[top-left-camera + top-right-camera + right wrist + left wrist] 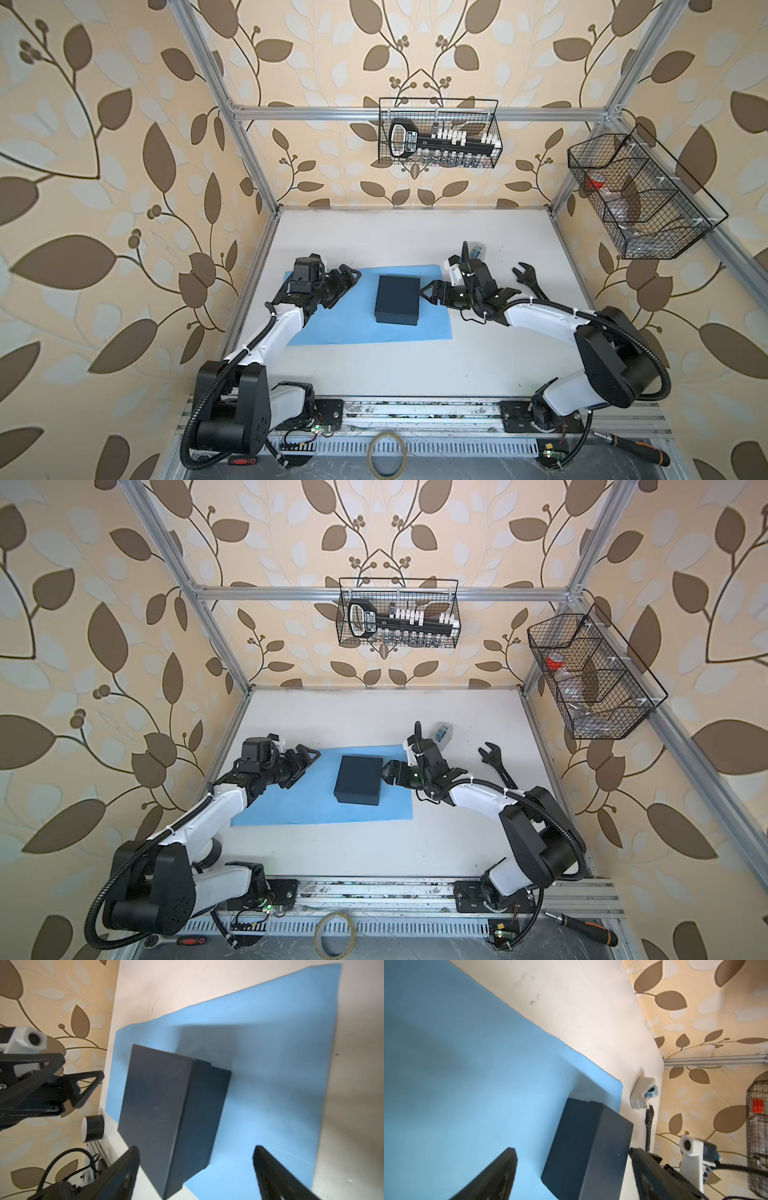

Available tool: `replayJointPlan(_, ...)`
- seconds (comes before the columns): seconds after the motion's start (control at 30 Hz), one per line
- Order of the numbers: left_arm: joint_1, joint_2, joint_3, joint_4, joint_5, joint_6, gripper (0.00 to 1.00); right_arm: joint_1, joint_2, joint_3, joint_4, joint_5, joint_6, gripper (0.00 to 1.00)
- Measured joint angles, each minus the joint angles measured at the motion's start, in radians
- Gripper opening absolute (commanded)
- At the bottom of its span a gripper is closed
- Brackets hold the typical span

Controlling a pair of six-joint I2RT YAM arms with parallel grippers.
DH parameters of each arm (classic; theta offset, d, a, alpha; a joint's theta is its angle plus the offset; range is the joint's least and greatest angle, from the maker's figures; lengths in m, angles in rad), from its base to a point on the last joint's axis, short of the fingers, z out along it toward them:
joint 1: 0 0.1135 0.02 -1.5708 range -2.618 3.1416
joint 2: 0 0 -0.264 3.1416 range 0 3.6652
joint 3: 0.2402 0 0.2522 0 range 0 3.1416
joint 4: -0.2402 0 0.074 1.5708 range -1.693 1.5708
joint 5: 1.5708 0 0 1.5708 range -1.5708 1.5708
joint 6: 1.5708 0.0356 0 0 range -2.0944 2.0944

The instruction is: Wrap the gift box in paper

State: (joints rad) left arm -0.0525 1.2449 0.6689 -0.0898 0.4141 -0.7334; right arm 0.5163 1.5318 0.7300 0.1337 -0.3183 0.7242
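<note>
The box [397, 300] sits on the paper [332, 328], right of the sheet's middle and nearer its far edge, so a wide flap lies free on the left and only a narrow strip on the right. The paper lies flat on the table [415, 374], light-blue face up, with no fold in it, so I judge the wrapping proper has not begun. The left gripper [350, 277] hovers over the left flap, apart from the box, jaws spread wide and empty. The right gripper [426, 291] hangs just beside the box's right wall, also spread wide with nothing between its jaws; whether a fingertip touches the card I cannot tell. The box looks stiff and light. It should take a squeeze across its low walls, but it will likely slide on the smooth sheet if nudged, and the lid may lift if gripped alone. The paper looks thin, limp and easy to crease or tear. Lying flat, it offers no lip to pinch, so the best hold is probably a corner or the left edge, scraped up from the table while the other gripper pins the box. A tape dispenser [478, 250] and a wrench [527, 281] lie beyond the paper's right edge.
</note>
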Motion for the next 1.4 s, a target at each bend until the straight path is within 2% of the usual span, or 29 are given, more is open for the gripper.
replayJointPlan(0.17, 0.002, 0.152, 0.017, 0.002, -0.054, 0.027, 0.61, -0.003, 0.108, 0.004, 0.043, -0.023, -0.005, 0.54)
replayJointPlan(0.37, 0.002, 0.255, 0.013, 0.021, -0.055, 0.052, 0.46, -0.016, 0.189, 0.001, 0.074, -0.039, 0.006, 0.35)
replayJointPlan(0.5, -0.013, 0.275, -0.043, 0.099, -0.03, 0.047, 0.44, -0.036, 0.186, -0.033, 0.103, -0.043, 0.003, 0.3)
replayJointPlan(0.6, -0.062, 0.274, -0.075, 0.175, -0.017, 0.039, 0.44, -0.064, 0.133, -0.105, 0.126, -0.039, 0.003, 0.29)
replayJointPlan(0.73, -0.187, 0.275, -0.109, 0.256, 0.002, -0.002, 0.45, -0.116, -0.013, -0.248, 0.12, -0.016, 0.003, 0.29)
replayJointPlan(0.83, -0.283, 0.279, -0.115, 0.286, 0.008, -0.043, 0.46, -0.154, -0.113, -0.29, 0.037, 0.024, -0.024, 0.33)
replayJointPlan(0.97, -0.349, 0.282, -0.1, 0.264, 0.021, -0.07, 0.48, -0.167, -0.26, -0.289, -0.082, 0.102, -0.084, 0.45)
replayJointPlan(1.07, -0.35, 0.269, -0.073, 0.203, 0.008, -0.067, 0.51, -0.167, -0.357, -0.27, -0.123, 0.135, -0.123, 0.55)
replayJointPlan(1.17, -0.335, 0.239, -0.041, 0.143, -0.015, -0.047, 0.51, -0.167, -0.377, -0.243, -0.13, 0.151, -0.156, 0.57)
replayJointPlan(1.23, -0.294, 0.201, -0.037, 0.118, -0.026, -0.032, 0.51, -0.163, -0.335, -0.211, -0.14, 0.15, -0.169, 0.58)
replayJointPlan(1.33, -0.17, 0.159, -0.037, 0.089, -0.033, -0.006, 0.51, -0.145, -0.214, -0.129, -0.169, 0.163, -0.182, 0.65)
replayJointPlan(1.4, -0.089, 0.154, -0.036, 0.068, -0.04, 0.017, 0.5, -0.127, -0.123, -0.062, -0.203, 0.186, -0.202, 0.67)
